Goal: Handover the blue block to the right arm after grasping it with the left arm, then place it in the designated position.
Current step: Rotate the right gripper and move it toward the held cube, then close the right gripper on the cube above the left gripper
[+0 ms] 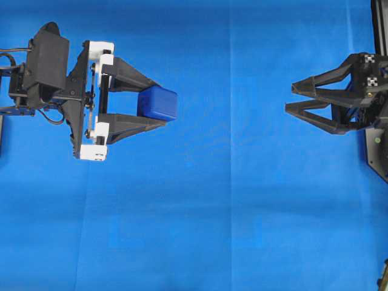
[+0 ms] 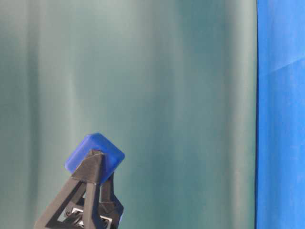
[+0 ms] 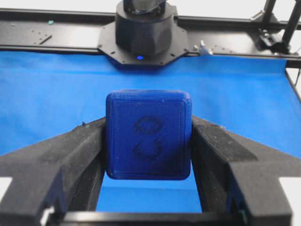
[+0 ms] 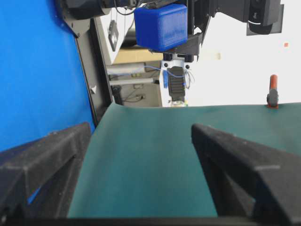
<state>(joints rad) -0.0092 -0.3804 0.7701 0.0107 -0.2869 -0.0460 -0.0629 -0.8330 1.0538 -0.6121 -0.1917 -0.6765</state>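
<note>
Blue cloth (image 1: 230, 212) fills your overhead view, and at its left the left arm's gripper (image 1: 159, 104), the one with white brackets (image 1: 97, 130), points toward the middle of the frame. Its two black fingers (image 1: 130, 124) are clamped on the blue block (image 1: 157, 103), which sits between their tips at the left centre of the picture, lifted off the cloth. From the left wrist camera you see the block (image 3: 148, 134) square on, pressed on both sides by the finger pads (image 3: 84, 155), with a faint looping mark on the face toward the lens. In the table-level view the block (image 2: 95, 155) appears at the lower left, tilted, held up in front of a green backdrop (image 2: 167, 95). At the right edge of the overhead view the right arm's all-black gripper (image 1: 290, 98) stands well apart from the block, jaws spread wide and holding nothing. Its wrist camera shows both fingers (image 4: 244, 165) parted along the bottom, with the block (image 4: 161, 26) at the top centre.
</note>
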